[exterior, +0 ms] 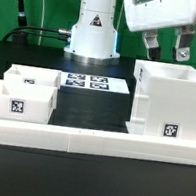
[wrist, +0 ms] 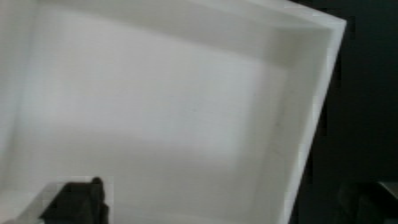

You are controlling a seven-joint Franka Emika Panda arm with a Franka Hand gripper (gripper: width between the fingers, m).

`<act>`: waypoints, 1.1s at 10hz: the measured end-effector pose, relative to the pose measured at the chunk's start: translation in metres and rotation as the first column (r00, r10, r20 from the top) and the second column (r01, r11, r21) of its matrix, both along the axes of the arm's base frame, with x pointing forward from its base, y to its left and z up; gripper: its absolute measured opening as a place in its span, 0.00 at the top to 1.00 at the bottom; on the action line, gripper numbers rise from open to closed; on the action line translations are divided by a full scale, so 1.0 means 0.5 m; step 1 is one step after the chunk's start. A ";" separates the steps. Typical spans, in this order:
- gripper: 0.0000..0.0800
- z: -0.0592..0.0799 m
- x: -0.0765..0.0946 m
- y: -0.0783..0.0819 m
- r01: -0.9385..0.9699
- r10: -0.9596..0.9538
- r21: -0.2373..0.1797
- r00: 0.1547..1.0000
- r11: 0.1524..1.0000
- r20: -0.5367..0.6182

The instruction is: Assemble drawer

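The drawer's tall white housing stands upright at the exterior view's right, open at the top, with a square tag low on its front. Two small white trays sit at the exterior view's left, each tagged. My gripper hangs just above the housing's open top, open and empty, touching nothing. In the wrist view the housing fills the frame. One dark fingertip shows over its white surface. The other sits past its wall edge, against the dark. My gripper is wide open there.
The marker board lies flat between the trays and the housing. A long low white border wall runs along the front. The arm's white base stands behind the board, with cables at the back left.
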State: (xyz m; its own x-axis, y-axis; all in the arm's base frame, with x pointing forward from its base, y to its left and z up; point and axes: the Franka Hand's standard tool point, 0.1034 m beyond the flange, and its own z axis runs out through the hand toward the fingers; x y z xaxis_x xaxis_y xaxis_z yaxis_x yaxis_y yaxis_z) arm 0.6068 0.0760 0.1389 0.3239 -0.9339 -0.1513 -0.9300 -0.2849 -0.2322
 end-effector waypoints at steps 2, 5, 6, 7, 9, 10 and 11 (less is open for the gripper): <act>0.19 -0.017 -0.008 -0.027 -0.258 0.260 -0.062 0.965 0.964 0.026; 0.19 -0.019 -0.030 -0.085 -0.637 0.652 -0.174 0.757 0.751 0.045; 0.19 -0.022 -0.032 -0.107 -0.693 0.712 -0.193 0.701 0.695 0.045; 0.19 -0.022 -0.032 -0.103 -0.714 0.734 -0.201 0.677 0.671 0.045; 0.19 -0.023 -0.032 -0.103 -0.796 0.823 -0.231 0.566 0.559 0.044; 0.19 -0.025 -0.033 -0.107 -0.830 0.861 -0.246 0.506 0.500 0.042; 0.19 -0.028 -0.034 -0.132 -0.855 0.890 -0.264 0.455 0.447 0.033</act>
